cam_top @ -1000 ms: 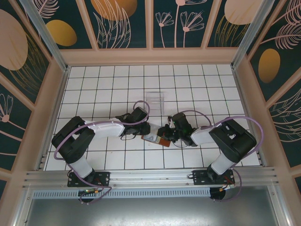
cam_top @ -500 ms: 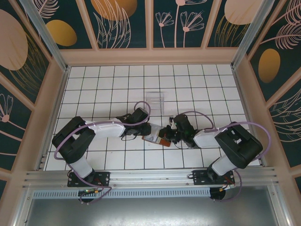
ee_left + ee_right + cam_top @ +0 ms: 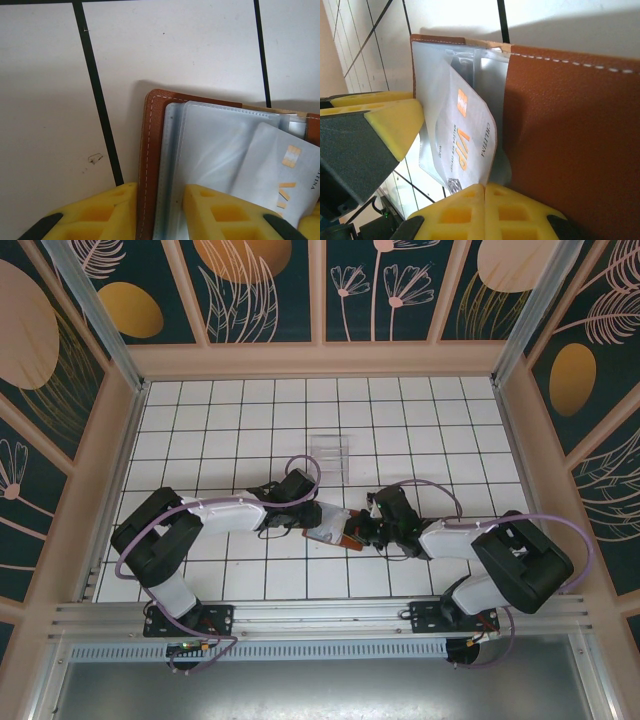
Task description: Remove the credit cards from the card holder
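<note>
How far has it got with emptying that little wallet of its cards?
Done: the card holder is open, clamped by the left end effector. In hand: the right end effector pinches one credit card, part-way out of its clear sleeve. Left: pulling it free, then any others; I see none lying loose yet.

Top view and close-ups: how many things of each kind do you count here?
grippers: 2 (left gripper, right gripper)
card holder: 1
credit card: 1 in sight
clear tray: 1
Total: 5
</note>
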